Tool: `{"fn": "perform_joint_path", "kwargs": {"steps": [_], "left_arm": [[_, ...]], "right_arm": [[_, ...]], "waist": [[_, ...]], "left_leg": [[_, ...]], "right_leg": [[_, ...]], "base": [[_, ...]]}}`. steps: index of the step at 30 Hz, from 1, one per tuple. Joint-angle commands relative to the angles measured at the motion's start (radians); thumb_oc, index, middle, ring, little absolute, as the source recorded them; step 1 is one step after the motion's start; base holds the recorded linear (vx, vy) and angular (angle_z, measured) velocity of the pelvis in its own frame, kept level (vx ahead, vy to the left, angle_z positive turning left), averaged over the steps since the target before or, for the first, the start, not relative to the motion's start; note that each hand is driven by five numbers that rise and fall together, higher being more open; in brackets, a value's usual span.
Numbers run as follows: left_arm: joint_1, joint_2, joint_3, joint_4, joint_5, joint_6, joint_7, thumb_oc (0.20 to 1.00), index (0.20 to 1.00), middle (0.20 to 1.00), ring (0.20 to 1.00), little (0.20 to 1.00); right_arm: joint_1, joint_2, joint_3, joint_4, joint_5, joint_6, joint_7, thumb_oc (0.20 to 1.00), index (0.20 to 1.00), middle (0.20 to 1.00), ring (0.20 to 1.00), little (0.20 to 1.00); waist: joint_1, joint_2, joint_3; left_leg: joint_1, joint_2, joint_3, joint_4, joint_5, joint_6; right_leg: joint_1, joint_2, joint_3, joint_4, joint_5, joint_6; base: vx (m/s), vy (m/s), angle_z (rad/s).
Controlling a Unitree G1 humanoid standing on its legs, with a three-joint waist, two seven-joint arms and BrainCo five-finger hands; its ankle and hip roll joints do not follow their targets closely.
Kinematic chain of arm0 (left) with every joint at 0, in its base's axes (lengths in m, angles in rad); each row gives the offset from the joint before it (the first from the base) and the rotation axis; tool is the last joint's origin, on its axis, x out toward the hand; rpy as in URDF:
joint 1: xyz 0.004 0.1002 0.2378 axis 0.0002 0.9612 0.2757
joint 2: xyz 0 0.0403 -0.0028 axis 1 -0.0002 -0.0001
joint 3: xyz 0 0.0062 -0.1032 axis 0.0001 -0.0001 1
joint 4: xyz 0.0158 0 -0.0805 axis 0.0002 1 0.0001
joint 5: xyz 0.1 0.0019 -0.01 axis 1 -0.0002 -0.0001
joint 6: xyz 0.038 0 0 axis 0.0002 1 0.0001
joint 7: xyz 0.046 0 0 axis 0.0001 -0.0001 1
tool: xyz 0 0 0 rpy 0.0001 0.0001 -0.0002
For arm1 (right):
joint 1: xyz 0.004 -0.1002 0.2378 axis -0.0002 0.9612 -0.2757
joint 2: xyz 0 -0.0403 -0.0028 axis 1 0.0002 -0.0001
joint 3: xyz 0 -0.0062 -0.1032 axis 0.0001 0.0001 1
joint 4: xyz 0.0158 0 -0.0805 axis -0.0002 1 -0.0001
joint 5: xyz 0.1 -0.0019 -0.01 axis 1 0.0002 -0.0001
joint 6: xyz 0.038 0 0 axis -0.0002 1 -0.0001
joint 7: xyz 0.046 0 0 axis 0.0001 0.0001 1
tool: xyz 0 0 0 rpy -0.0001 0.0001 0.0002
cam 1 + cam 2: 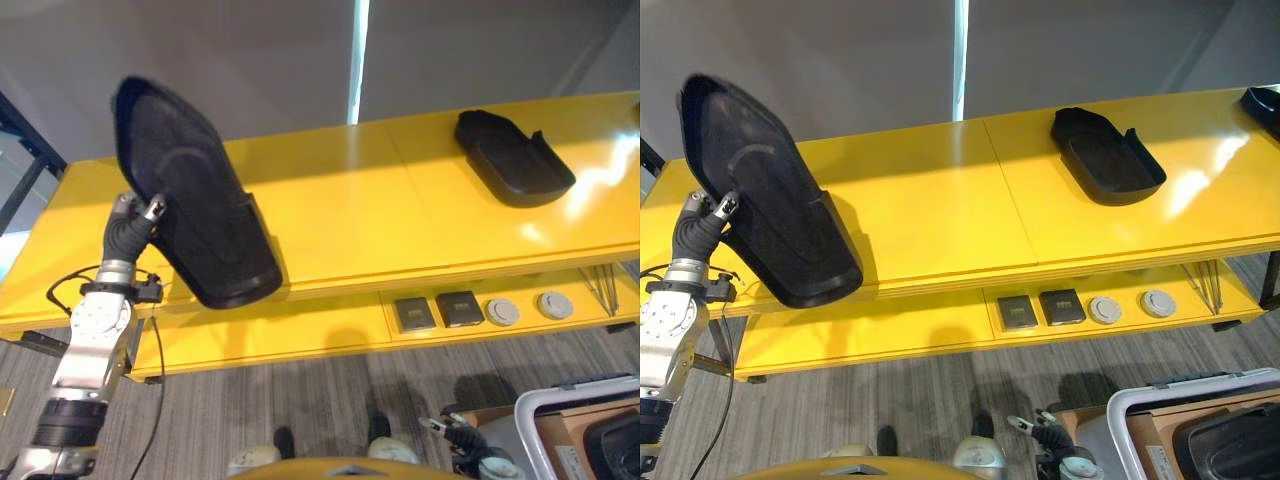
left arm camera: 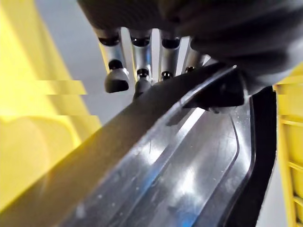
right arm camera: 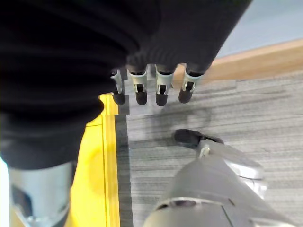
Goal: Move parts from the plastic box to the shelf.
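Note:
A large black moulded part (image 1: 195,200) stands tilted on end over the left end of the yellow shelf (image 1: 340,210), its lower edge at the shelf's front lip. My left hand (image 1: 135,225) is shut on its left edge; the left wrist view shows the fingers (image 2: 137,66) curled over the part's rim (image 2: 189,165). A second black part (image 1: 1105,155) lies flat on the shelf at the right. The plastic box (image 1: 1180,395) sits on the floor at lower right with another black part (image 1: 1230,440) inside. My right hand (image 3: 161,87) hangs low over the floor, fingers straight, holding nothing.
The shelf's lower level (image 1: 300,335) carries two dark square pieces (image 1: 414,314) and two round grey discs (image 1: 502,311). Another black part (image 1: 1265,100) peeks in at the shelf's far right end. Grey carpet (image 1: 330,400) lies between me and the shelf.

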State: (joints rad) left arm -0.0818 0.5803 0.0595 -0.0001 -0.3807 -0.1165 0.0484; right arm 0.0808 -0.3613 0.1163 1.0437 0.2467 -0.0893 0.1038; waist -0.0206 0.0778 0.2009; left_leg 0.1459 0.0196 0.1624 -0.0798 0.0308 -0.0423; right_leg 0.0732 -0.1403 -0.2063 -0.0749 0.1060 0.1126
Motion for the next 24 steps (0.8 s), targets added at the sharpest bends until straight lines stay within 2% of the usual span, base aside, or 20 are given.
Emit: {"fn": "perform_joint_path", "kwargs": {"steps": [1, 2, 3, 4, 6, 9, 12, 15, 17, 19, 21, 24], "left_arm": [[-0.087, -0.002, 0.010, 0.009, -0.243, 0.024, -0.081, 0.200, 0.200, 0.200, 0.200, 0.200], [-0.110, -0.007, -0.007, 0.051, -0.235, 0.005, -0.069, 0.200, 0.200, 0.200, 0.200, 0.200], [-0.180, 0.004, -0.023, 0.153, -0.338, 0.001, -0.120, 0.200, 0.200, 0.200, 0.200, 0.200], [-0.208, 0.006, -0.023, 0.183, -0.375, 0.007, -0.135, 0.200, 0.200, 0.200, 0.200, 0.200], [-0.287, 0.020, -0.022, 0.260, -0.476, 0.042, -0.178, 0.200, 0.200, 0.200, 0.200, 0.200], [-0.385, 0.052, -0.024, 0.375, -0.520, 0.074, -0.229, 0.200, 0.200, 0.200, 0.200, 0.200], [-0.479, 0.116, -0.049, 0.495, -0.469, 0.097, -0.223, 0.200, 0.200, 0.200, 0.200, 0.200], [-0.541, 0.167, -0.074, 0.580, -0.478, 0.111, -0.229, 0.200, 0.200, 0.200, 0.200, 0.200], [-0.612, 0.236, -0.113, 0.667, -0.414, 0.141, -0.199, 0.200, 0.200, 0.200, 0.200, 0.200], [-0.645, 0.268, -0.139, 0.709, -0.375, 0.161, -0.188, 0.200, 0.200, 0.200, 0.200, 0.200], [-0.703, 0.326, -0.194, 0.765, -0.277, 0.212, -0.154, 0.200, 0.200, 0.200, 0.200, 0.200], [-0.751, 0.367, -0.242, 0.799, -0.239, 0.238, -0.159, 0.200, 0.200, 0.200, 0.200, 0.200]], "right_arm": [[-0.038, -0.016, 0.067, -0.002, 0.001, 0.020, 0.034, 1.000, 1.000, 1.000, 1.000, 1.000], [-0.039, -0.023, 0.076, -0.013, -0.005, 0.030, 0.044, 1.000, 1.000, 1.000, 1.000, 1.000], [-0.055, -0.046, 0.092, -0.016, -0.043, 0.039, 0.064, 1.000, 1.000, 1.000, 1.000, 1.000], [-0.064, -0.056, 0.098, -0.014, -0.050, 0.043, 0.071, 1.000, 1.000, 1.000, 1.000, 1.000], [-0.081, -0.070, 0.113, -0.009, -0.023, 0.058, 0.082, 1.000, 1.000, 1.000, 1.000, 1.000], [-0.100, -0.083, 0.116, -0.013, 0.028, 0.046, 0.073, 1.000, 1.000, 1.000, 1.000, 1.000], [-0.121, -0.100, 0.111, -0.026, 0.020, 0.056, 0.073, 1.000, 1.000, 1.000, 1.000, 1.000], [-0.132, -0.112, 0.115, -0.035, 0.030, 0.063, 0.073, 1.000, 1.000, 1.000, 1.000, 1.000], [-0.139, -0.130, 0.118, -0.051, 0.023, 0.083, 0.080, 1.000, 1.000, 1.000, 1.000, 1.000], [-0.140, -0.136, 0.121, -0.057, 0.030, 0.085, 0.081, 1.000, 1.000, 1.000, 1.000, 1.000], [-0.149, -0.146, 0.133, -0.067, 0.037, 0.098, 0.091, 1.000, 1.000, 1.000, 1.000, 1.000], [-0.157, -0.148, 0.149, -0.071, 0.043, 0.099, 0.094, 1.000, 1.000, 1.000, 1.000, 1.000]], "waist": [[-0.040, -0.009, 0.002], [-0.053, -0.003, 0.014], [-0.079, 0.009, 0.044], [-0.086, 0.014, 0.055], [-0.106, 0.022, 0.082], [-0.129, 0.028, 0.110], [-0.151, 0.038, 0.137], [-0.161, 0.045, 0.153], [-0.172, 0.052, 0.171], [-0.177, 0.053, 0.179], [-0.184, 0.056, 0.195], [-0.183, 0.052, 0.209]], "left_leg": [[-0.092, 0.007, -0.017, -0.007, -0.009, -0.006], [-0.102, 0.006, -0.011, -0.007, -0.006, -0.006], [-0.116, 0.002, 0.002, -0.007, 0.000, -0.006], [-0.123, 0.001, 0.008, -0.007, 0.002, -0.006], [-0.136, -0.002, 0.016, -0.007, 0.007, -0.006], [-0.149, -0.008, 0.025, -0.007, 0.011, -0.006], [-0.168, -0.016, 0.037, -0.007, 0.019, -0.006], [-0.179, -0.021, 0.043, -0.007, 0.023, -0.005], [-0.190, -0.023, 0.048, -0.007, 0.029, -0.006], [-0.193, -0.021, 0.050, -0.007, 0.032, -0.007], [-0.202, -0.017, 0.049, -0.007, 0.037, -0.008], [-0.211, -0.013, 0.045, -0.007, 0.041, -0.007]], "right_leg": [[-0.009, 0.038, 0.014, 0.033, -0.085, -0.018], [-0.025, 0.035, 0.021, 0.034, -0.078, -0.015], [-0.054, 0.031, 0.038, 0.037, -0.069, -0.013], [-0.066, 0.030, 0.043, 0.040, -0.067, -0.013], [-0.087, 0.034, 0.062, 0.040, -0.060, -0.015], [-0.107, 0.039, 0.082, 0.038, -0.052, -0.016], [-0.133, 0.044, 0.098, 0.038, -0.043, -0.017], [-0.146, 0.046, 0.105, 0.040, -0.041, -0.017], [-0.162, 0.049, 0.112, 0.044, -0.038, -0.019], [-0.168, 0.050, 0.115, 0.046, -0.038, -0.019], [-0.182, 0.052, 0.123, 0.051, -0.039, -0.022], [-0.193, 0.054, 0.127, 0.053, -0.038, -0.024]], "base": [[-0.05, 0.166, -0.13], [-0.09, 0.226, -0.13], [-0.07, 0.208, -0.24], [-0.07, 0.194, -0.31], [-0.03, 0.083, -0.26], [0.00, 0.061, -0.26], [-0.03, 0.057, -0.20], [-0.01, 0.030, -0.13], [0.00, 0.043, -0.19], [0.01, 0.013, -0.05], [0.00, 0.000, 0.00], [0.00, 0.000, 0.00]]}}
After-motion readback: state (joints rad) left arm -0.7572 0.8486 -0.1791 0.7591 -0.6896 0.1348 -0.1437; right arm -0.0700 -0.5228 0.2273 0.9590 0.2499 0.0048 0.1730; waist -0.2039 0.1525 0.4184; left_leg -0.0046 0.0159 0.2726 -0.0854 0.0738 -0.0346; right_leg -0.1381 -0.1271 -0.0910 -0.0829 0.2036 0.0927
